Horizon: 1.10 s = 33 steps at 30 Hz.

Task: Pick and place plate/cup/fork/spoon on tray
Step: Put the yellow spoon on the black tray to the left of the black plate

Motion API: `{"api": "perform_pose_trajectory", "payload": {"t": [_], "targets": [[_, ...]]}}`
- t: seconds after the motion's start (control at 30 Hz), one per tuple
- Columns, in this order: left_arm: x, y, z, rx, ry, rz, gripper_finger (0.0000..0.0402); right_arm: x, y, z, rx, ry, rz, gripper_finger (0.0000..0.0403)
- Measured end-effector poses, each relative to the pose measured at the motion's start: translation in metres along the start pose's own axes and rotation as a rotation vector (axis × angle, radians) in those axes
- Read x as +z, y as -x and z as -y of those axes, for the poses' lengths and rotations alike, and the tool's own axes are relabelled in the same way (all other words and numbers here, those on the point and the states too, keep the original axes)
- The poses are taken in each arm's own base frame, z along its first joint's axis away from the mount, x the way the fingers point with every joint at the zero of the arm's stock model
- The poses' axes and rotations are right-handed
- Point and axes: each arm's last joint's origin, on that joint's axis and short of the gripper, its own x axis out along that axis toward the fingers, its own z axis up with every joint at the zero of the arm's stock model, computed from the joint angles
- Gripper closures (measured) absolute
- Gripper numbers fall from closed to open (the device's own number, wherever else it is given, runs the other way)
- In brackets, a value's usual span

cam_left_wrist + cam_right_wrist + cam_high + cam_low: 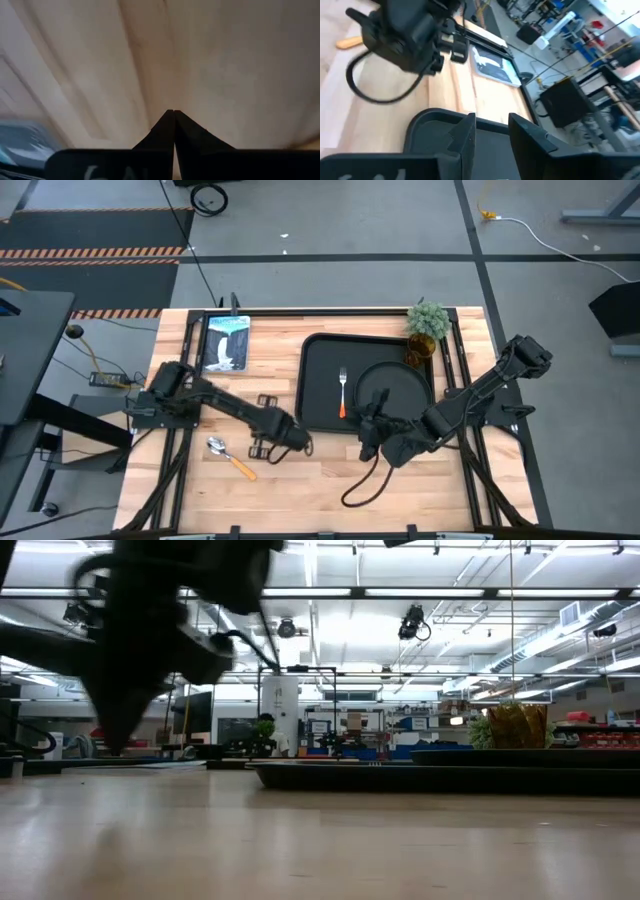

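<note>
On the near part of the table the spoon lies alone, the left pincer just beside it with its fingers pressed together on nothing. Farther back, the right pincer hangs over the plate on the tray, fingers narrowly parted, empty. The fork lies on the tray left of the plate. The cup sits at the tray's far right corner by the potted plant.

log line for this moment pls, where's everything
fork on tray | plate on tray | spoon on table | cup on tray | left tool shut, empty | right tool open over plate
</note>
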Motion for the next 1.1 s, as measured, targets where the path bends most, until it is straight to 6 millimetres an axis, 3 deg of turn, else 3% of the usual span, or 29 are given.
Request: {"api": "perform_pose_trajectory", "payload": {"t": [0.23,0.43,0.6,0.83,1.1], "targets": [[-0.036,0.017,0.033,-0.098,0.131,0.095,0.0387,0.000,-0.010,0.007,0.025,0.004,-0.013,0.0280],[-0.053,0.025,0.061,-0.116,0.185,0.147,0.0371,0.001,-0.013,0.008,0.066,0.039,-0.005,0.0280],[-0.060,0.025,0.084,-0.121,0.157,0.171,0.0308,0.003,-0.016,0.009,0.096,0.027,0.016,0.0280],[-0.074,0.026,0.107,-0.060,-0.115,0.218,0.0223,0.006,-0.017,0.009,0.162,0.007,0.043,0.0280],[-0.086,-0.008,0.104,0.004,-0.142,0.155,0.0220,0.008,-0.017,0.009,0.190,-0.011,0.062,0.0280]]}}
